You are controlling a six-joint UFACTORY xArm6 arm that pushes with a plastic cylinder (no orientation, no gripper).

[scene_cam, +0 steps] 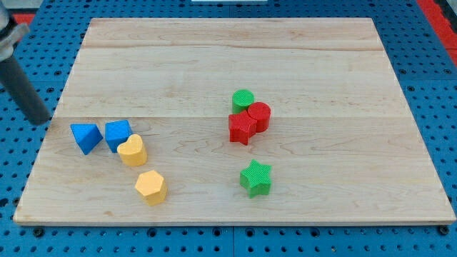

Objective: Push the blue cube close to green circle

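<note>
Tip [41, 118] off board's [214, 43] left edge; blue cube [118, 135] against yellow block [133, 150]; end effector state unclear.

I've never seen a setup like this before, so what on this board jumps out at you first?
Two bright clusters stand out. Mid-board, a green circle touches a red cylinder and a red star, with a green star below. At the view's left sit two blue blocks, a yellow heart and a yellow hexagon. My tip rests off the board's left edge.
</note>
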